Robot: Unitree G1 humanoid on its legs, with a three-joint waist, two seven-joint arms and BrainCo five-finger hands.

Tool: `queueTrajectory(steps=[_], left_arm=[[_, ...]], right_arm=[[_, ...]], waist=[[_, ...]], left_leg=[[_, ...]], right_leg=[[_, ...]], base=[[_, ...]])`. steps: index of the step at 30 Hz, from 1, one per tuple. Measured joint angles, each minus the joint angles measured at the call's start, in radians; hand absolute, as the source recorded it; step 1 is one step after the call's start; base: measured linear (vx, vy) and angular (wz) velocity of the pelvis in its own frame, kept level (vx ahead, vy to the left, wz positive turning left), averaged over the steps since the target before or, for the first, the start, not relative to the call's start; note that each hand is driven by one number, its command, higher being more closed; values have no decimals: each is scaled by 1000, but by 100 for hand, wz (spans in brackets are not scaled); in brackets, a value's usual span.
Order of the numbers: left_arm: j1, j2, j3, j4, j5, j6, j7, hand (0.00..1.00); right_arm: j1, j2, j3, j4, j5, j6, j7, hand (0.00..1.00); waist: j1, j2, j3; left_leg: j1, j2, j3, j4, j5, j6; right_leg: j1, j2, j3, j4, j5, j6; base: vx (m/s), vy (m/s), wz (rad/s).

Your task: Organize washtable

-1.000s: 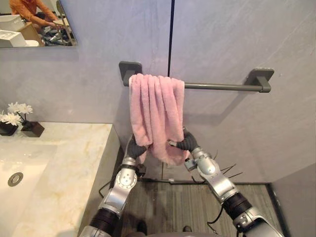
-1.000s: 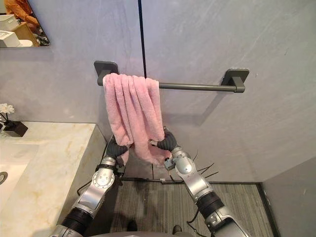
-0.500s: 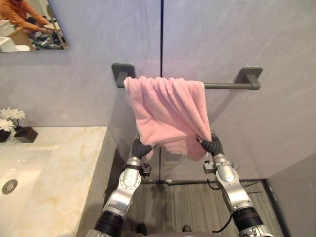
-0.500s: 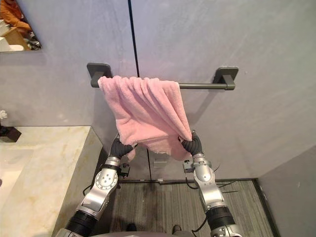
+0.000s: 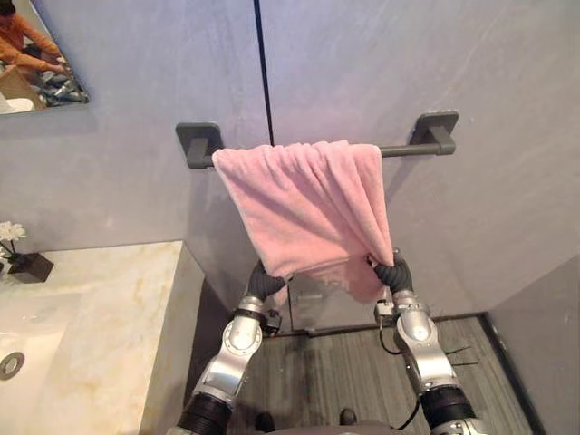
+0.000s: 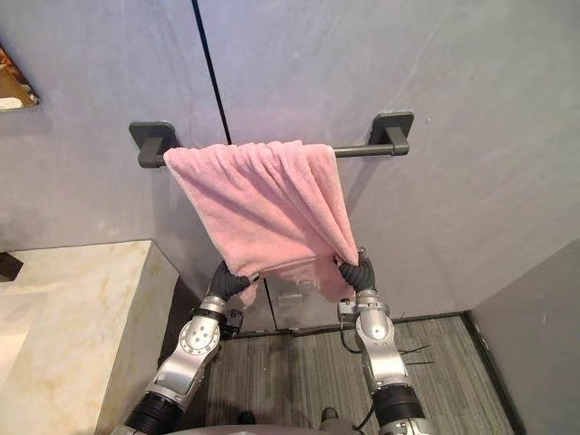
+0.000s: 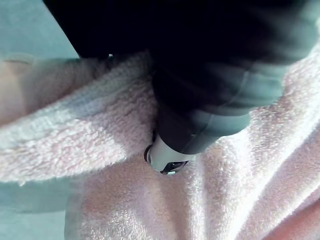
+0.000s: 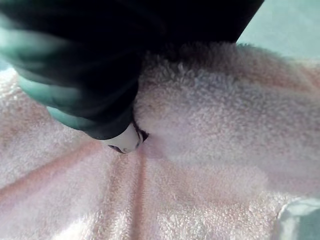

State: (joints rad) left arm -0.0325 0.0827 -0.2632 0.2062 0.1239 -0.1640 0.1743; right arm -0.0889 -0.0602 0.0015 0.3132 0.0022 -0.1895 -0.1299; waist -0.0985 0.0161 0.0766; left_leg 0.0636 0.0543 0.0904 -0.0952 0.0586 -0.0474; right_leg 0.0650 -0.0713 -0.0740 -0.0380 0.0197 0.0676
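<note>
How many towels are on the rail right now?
1: a pink towel draped over the rail, covering most of it from the left end, its lower corners gripped by the left hand and the right hand. Anything behind it is hidden.

A bathroom: a pink towel (image 5: 304, 204) drapes a dark towel bar (image 5: 412, 148) on grey wall panels (image 5: 453, 54). Left of the bar hangs a mirror (image 5: 36, 63); lower left, a marble table (image 5: 109, 308) with a sunken basin (image 5: 27, 335).

Soft even light, faint shadow behind towel (image 5: 308, 204)
</note>
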Motion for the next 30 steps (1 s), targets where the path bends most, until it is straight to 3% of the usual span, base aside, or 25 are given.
queueTrajectory(steps=[10, 16, 18, 20, 23, 30], left_arm=[[-6, -6, 1, 1, -44, 2, 0, 100], [4, -6, 33, 1, -51, 2, 0, 100], [13, -11, 127, 0, -78, -3, 26, 100], [11, 5, 234, -10, -96, -25, 52, 100], [1, 61, 272, -24, -111, -42, 67, 100], [9, 45, 270, -12, -111, -43, 63, 100]], right_arm=[[-53, 55, -69, 99, 26, 5, -1, 100], [-68, 82, -183, 124, 30, 23, -48, 100], [-86, 81, -309, 139, 72, 24, -127, 100], [-96, 40, -363, 122, 77, 7, -142, 100], [-118, -13, -386, 112, 78, 5, -151, 100], [-77, -17, -312, 113, 65, 27, -103, 100]], waist=[[-12, 17, 7], [-27, 18, 7], [-22, 19, 7], [-21, 19, 7], [-21, 18, 6], [-14, 15, 5]], left_leg=[[2, 0, 0, -1, -4, -6], [2, 0, 0, -6, -5, -6], [2, 0, -3, -7, -5, -7], [4, 0, -5, -7, -6, -7], [16, -1, -4, -7, -6, -6], [16, 1, 3, -7, -8, -4]], right_leg=[[1, 1, 2, 0, 0, 0], [2, 1, 1, -1, 0, 0], [4, 0, -2, -1, 0, 0], [7, -1, -5, -2, 0, 0], [18, -3, -6, -7, -1, 1], [24, -1, -6, -31, 0, 0]], base=[[0, 0, 0], [0, 0, 0], [0, 0, 4], [0, 0, 3], [0, 0, 0], [6, -6, -1]])
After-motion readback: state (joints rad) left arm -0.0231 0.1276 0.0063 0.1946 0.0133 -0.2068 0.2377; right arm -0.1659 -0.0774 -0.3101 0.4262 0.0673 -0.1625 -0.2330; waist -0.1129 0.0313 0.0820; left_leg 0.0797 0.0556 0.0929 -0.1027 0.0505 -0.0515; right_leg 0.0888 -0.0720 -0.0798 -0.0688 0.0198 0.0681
